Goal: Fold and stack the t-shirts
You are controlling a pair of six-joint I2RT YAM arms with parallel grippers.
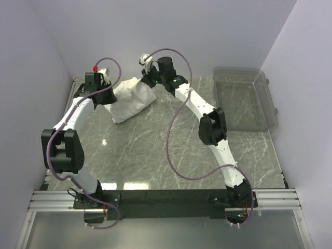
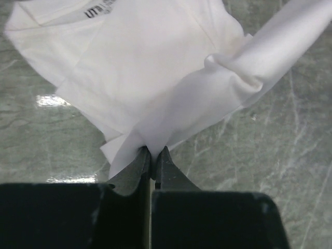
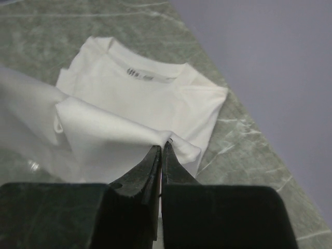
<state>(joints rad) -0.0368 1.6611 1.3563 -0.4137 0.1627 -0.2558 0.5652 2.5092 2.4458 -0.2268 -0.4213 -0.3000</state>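
A white t-shirt (image 1: 132, 98) lies bunched at the far left of the marble table, partly lifted between both arms. Its red print is hidden; the collar and neck label show in the left wrist view (image 2: 129, 57) and the right wrist view (image 3: 140, 93). My left gripper (image 1: 104, 89) is shut on a pinch of the shirt's cloth (image 2: 153, 150). My right gripper (image 1: 149, 72) is shut on another fold of the shirt (image 3: 164, 145), holding it above the table.
A clear grey plastic bin (image 1: 244, 98) stands at the far right of the table (image 1: 155, 150). Walls close in at the back and both sides. Purple cables loop over both arms.
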